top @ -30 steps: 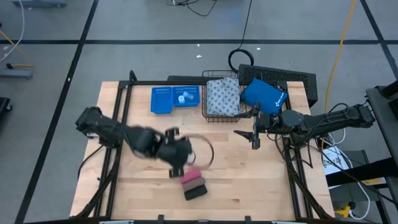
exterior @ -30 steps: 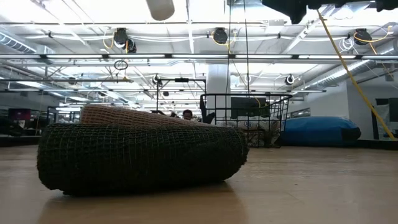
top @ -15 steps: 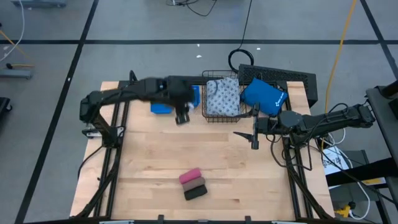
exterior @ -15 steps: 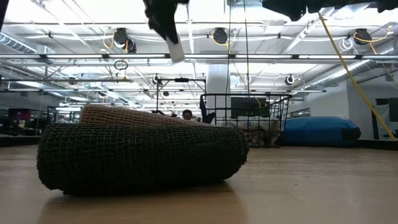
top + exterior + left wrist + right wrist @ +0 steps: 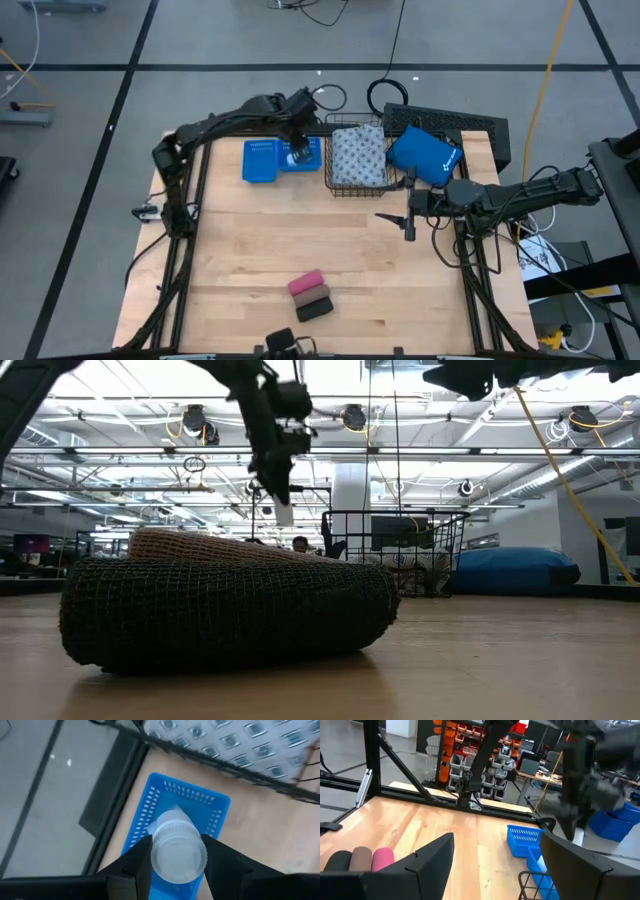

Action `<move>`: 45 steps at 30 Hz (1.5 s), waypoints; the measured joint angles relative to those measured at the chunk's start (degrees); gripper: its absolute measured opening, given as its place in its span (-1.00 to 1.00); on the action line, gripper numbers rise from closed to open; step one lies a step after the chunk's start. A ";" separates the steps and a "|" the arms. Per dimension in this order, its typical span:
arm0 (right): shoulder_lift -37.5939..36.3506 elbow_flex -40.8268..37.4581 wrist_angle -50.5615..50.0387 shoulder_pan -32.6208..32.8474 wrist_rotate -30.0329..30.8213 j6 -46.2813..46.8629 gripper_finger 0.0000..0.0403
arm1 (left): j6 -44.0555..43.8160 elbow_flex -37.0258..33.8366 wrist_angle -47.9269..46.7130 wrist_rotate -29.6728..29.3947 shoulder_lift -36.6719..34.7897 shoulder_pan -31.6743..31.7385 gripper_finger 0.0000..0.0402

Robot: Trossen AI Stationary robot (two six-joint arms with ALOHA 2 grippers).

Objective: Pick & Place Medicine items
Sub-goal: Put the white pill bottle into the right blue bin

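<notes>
My left gripper (image 5: 297, 143) is at the table's far side, above the right one of two blue perforated trays (image 5: 216, 806), and is shut on a small white round bottle (image 5: 178, 851). In the low view the bottle (image 5: 285, 514) pokes out below the fingers. A pink, a brown and a black roll (image 5: 314, 306) lie side by side on the wood near the front edge. The grey-white patterned pack (image 5: 358, 155) lies in a wire basket (image 5: 329, 170). My right gripper (image 5: 408, 216) hangs open at mid right, above the table, with nothing in it. My left gripper pinches the bottle's round side (image 5: 154, 856) between its two fingers, one on each side. The fingers slant steeply down. The bottle is lifted clear above the blue tray, with one round end turned up toward the wrist.
A bright blue padded pouch (image 5: 425, 152) lies right of the basket, at the far right corner. The second blue tray (image 5: 259, 161) stands left of the first. Bare wood (image 5: 300, 225) stretches between the trays and the three rolls.
My left gripper has swung with the white bottle from just above the pink, brown and black rolls near the front edge to the table's far side, ending over the right blue tray. The three rolls have stayed where they were.
</notes>
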 joint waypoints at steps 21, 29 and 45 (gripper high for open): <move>-0.01 0.00 -0.01 -0.02 0.00 -0.33 0.40 | -0.72 0.00 3.67 7.34 11.07 0.13 -0.24; -0.01 0.00 -0.01 0.00 0.02 -0.56 0.40 | -1.46 0.02 4.85 7.41 11.53 -0.05 -0.24; 0.00 0.04 -0.49 -0.02 0.22 -1.52 0.40 | -1.77 -0.02 6.47 10.15 15.79 -1.15 -0.24</move>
